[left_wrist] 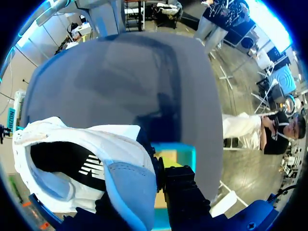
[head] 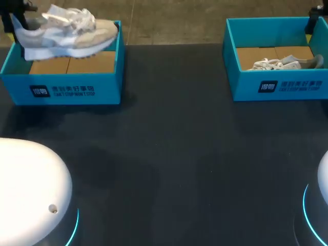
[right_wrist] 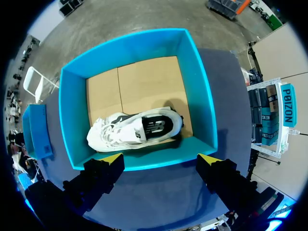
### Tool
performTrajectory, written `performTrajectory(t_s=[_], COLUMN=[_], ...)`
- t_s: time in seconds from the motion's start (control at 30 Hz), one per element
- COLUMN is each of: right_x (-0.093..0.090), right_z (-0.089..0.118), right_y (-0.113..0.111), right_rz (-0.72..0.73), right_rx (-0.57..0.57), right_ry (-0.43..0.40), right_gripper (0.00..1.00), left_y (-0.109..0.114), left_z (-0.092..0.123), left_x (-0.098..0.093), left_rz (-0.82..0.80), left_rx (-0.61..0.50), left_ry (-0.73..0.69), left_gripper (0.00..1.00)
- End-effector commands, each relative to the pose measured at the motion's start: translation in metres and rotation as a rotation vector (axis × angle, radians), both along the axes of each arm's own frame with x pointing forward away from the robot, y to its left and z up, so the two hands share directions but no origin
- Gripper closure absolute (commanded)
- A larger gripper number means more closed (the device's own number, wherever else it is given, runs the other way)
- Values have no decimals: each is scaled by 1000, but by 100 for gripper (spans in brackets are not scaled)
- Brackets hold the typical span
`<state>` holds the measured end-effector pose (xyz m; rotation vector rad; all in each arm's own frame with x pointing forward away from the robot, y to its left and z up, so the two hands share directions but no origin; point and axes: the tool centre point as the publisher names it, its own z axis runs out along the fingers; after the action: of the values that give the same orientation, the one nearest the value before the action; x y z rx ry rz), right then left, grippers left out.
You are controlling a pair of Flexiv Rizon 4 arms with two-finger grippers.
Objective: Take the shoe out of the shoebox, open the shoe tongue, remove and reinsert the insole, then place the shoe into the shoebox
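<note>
The left claw [left_wrist: 144, 197] has hold of the left shoe [head: 66, 32] by its heel. Its yellow tips are hidden behind the blue-grey heel in the left wrist view, but the head view shows the shoe hanging clear in the air, so the grip is closed on it. The shoe is pale, white and beige with loose white laces. It is held roughly level above the left shoebox [head: 72, 89], with its sole over the rim and its toe pointing toward the middle of the table [head: 169, 154]. This turquoise shoebox stands open at the table's far left, and its cardboard floor shows under the shoe. At the far right stands the right shoebox [right_wrist: 134, 43], also turquoise and open. The right shoe [right_wrist: 137, 131] stands upright on the cardboard floor of this box, close to the near wall. The right claw [right_wrist: 160, 161] hangs above that near wall with its two yellow tips spread wide apart, gripping nothing (neither tip touches the box or the shoe).
</note>
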<state>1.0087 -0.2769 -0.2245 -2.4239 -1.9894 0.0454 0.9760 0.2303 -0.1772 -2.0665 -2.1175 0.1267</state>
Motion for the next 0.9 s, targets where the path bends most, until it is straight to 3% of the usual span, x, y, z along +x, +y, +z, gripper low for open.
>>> performTrajectory(t_s=[0.03, 0.53, 0.9], right_x=[0, 0, 0], right_z=[0, 0, 0], right_y=[0, 0, 0], right_rz=[-1, -1, -1], right_rx=[-1, -1, -1], right_ry=[0, 0, 0], right_gripper=[0, 0, 0], left_y=[-25, -94, -124], left_z=[6, -3, -15], left_x=[-96, -188, -236], left_rz=[-25, -21, -28], left_rx=[30, 54, 55], left_ry=[-415, -414, -451], left_gripper=[100, 100, 100])
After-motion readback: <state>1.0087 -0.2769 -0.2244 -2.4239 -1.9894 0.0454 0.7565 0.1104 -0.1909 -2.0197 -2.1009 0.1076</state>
